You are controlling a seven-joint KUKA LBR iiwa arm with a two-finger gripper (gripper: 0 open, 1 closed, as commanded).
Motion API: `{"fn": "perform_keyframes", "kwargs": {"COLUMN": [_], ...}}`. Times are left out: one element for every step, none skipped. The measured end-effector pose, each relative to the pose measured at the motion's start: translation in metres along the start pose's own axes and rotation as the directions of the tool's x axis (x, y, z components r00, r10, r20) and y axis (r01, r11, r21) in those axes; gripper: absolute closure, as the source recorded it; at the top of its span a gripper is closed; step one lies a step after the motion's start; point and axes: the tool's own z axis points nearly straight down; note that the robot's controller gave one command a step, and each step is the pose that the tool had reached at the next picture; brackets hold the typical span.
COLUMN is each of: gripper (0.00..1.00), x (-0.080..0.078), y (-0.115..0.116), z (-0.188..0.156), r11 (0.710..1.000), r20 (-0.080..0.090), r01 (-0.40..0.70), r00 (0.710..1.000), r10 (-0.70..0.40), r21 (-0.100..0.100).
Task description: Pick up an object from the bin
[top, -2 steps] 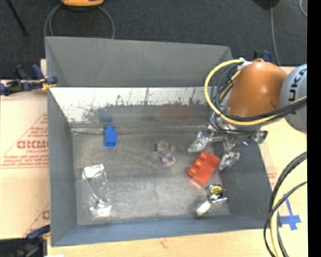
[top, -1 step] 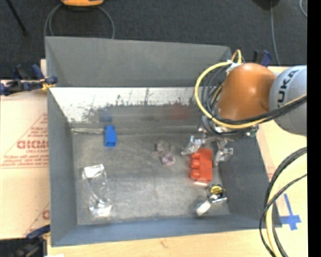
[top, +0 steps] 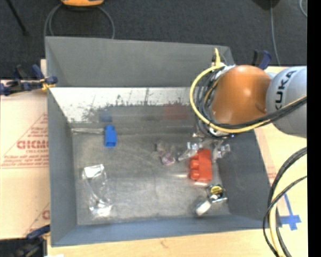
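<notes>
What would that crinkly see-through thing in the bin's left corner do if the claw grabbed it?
The clear wrapper looks like thin, crumpled plastic, so it would probably flop and squash. It seems light and shiny, so it might slip free or slide when pushed.

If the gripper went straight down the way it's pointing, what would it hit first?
Most likely the red block, which lies directly under the gripper. I can't tell how high above it the gripper is.
</notes>
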Motion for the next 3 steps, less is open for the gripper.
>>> {"fn": "perform_keyframes", "kwargs": {"gripper": [1.00,1.00,1.00], "x": [0.000,0.001,0.001], "y": [-0.001,-0.005,-0.007], "z": [-0.002,-0.059,-0.096], "r11": [1.000,1.000,1.000], "r20": [0.000,0.002,0.002], "r01": [-0.002,-0.008,-0.014], "r00": [1.000,1.000,1.000], "r10": [0.002,0.008,0.014], "r21": [0.000,-0.009,-0.011]}}
